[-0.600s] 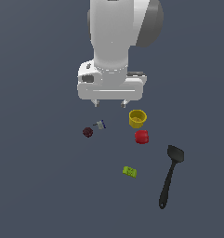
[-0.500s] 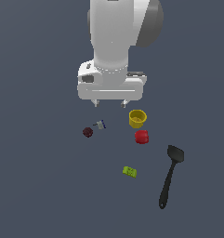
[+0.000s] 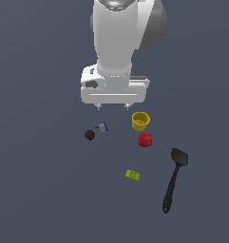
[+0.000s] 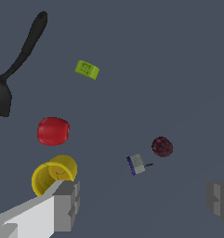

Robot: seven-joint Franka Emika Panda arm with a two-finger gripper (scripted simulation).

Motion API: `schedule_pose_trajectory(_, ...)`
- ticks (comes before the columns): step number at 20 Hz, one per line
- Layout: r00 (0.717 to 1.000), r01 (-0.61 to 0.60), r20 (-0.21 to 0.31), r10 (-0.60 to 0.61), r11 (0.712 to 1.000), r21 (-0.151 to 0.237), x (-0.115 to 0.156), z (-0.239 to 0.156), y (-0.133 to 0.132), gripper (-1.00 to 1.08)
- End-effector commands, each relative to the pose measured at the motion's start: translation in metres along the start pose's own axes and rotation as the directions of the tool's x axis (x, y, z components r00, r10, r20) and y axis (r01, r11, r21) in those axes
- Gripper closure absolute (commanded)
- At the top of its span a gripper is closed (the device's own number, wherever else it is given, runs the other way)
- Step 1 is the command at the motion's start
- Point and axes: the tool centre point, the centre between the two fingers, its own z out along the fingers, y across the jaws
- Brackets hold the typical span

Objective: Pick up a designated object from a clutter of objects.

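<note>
- Gripper [image 3: 112, 107] hangs above the surface with its fingers [image 4: 67, 204] spread wide, nothing between them.
- Designated object [image 3: 103, 127] lies on the surface a little toward the camera from the fingertips in the exterior view, clear of both; in the wrist view it shows [image 4: 136, 164] in the gap ahead of the two fingers, nearer neither pad.
- Just beside it sits the dark maroon ball [image 3: 90, 135], apart from it, on the side its stem points to.
- Yellow cup [image 3: 140, 121] stands upright to the exterior view's right, red chunk [image 3: 145, 139] just beside the cup.
- Lime-green block [image 3: 132, 175] and long black spatula [image 3: 173, 180] lie well apart from the target.
- Surface [image 3: 44, 190] is plain dark slate-grey, no edge or corner in view; no room visible beyond it.
- Target look: tiny, pale grey-white body, blue end face, thin dark stem from the opposite end; smallest item in view.
</note>
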Motion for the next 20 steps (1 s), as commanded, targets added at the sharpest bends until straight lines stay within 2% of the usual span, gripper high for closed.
schedule_pose_trajectory(1,1.000,0.001,0.001,-0.001,1.000,0.000,0.000,0.000,0.000,-0.92)
schedule_pose_trajectory(7,0.999,-0.046,-0.002,0.046,0.999,0.009,0.000,0.011,0.001,-0.92)
schedule_pose_trajectory(13,0.988,-0.152,-0.005,0.152,0.988,0.028,-0.001,0.037,0.004,-0.92)
schedule_pose_trajectory(17,0.966,-0.257,-0.005,0.257,0.965,0.045,-0.003,0.061,0.008,-0.92)
schedule_pose_trajectory(20,0.936,-0.352,-0.003,0.353,0.934,0.058,-0.006,0.083,0.012,-0.92)
